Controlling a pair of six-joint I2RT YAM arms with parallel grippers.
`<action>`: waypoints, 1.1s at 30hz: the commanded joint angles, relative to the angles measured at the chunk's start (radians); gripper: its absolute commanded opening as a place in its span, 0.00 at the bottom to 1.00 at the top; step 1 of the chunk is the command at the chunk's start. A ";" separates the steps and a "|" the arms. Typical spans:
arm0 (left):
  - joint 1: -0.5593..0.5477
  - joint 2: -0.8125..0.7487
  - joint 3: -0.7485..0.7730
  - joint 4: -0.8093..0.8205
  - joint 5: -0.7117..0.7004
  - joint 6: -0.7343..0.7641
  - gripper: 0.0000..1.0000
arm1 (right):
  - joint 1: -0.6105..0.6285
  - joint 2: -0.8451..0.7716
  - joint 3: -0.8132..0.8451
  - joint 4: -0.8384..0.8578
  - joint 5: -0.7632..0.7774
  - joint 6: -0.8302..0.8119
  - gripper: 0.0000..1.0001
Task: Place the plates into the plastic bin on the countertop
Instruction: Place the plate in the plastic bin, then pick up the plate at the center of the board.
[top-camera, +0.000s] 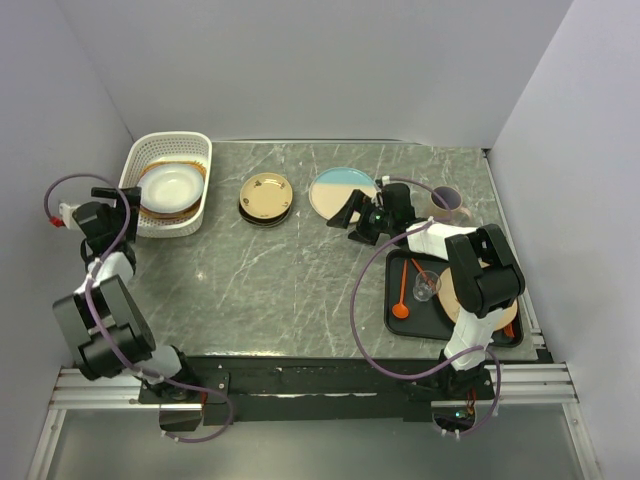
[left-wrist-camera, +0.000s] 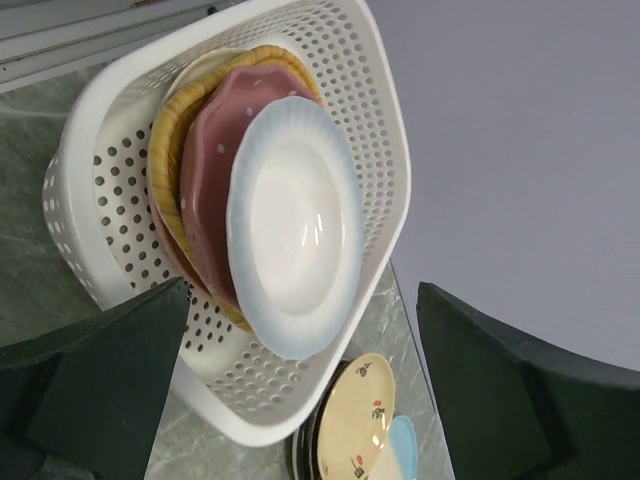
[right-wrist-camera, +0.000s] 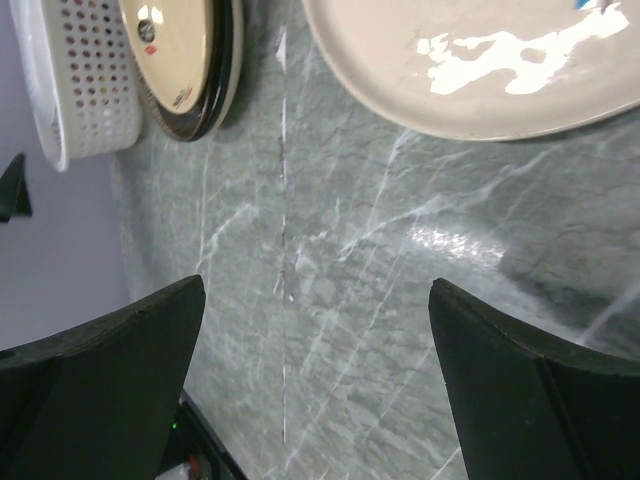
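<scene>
The white plastic bin (top-camera: 170, 150) (left-wrist-camera: 380, 130) stands at the back left of the countertop (top-camera: 300, 270). It holds stacked plates: a white plate (top-camera: 171, 187) (left-wrist-camera: 295, 225) on top, a pink polka-dot plate (left-wrist-camera: 212, 160) under it, and an orange-brown one (left-wrist-camera: 168, 130) below. My left gripper (top-camera: 128, 200) (left-wrist-camera: 300, 385) is open beside the bin's near left side, holding nothing. A small tan dark-rimmed plate (top-camera: 266, 196) (left-wrist-camera: 358, 418) (right-wrist-camera: 178, 45) lies mid-back on a dark plate. My right gripper (top-camera: 352, 222) (right-wrist-camera: 315, 370) hangs open over bare countertop just in front of the blue-and-cream plate (top-camera: 343, 190) (right-wrist-camera: 480, 70).
A black tray (top-camera: 398, 285) at the right front carries an orange spoon (top-camera: 402, 295), a clear glass (top-camera: 427, 287) and a tan dish. A purple cup (top-camera: 446, 203) stands behind the tray. Grey walls close in the left, back and right.
</scene>
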 joint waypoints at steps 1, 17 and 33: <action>-0.001 -0.117 -0.028 0.031 -0.015 0.031 0.99 | -0.021 -0.031 -0.008 0.001 0.087 0.014 1.00; -0.218 -0.296 -0.062 -0.011 -0.016 0.209 0.99 | -0.061 -0.022 0.033 -0.055 0.220 0.005 0.99; -0.442 -0.214 -0.071 0.047 -0.010 0.241 0.99 | -0.065 0.101 0.160 -0.094 0.404 0.071 0.86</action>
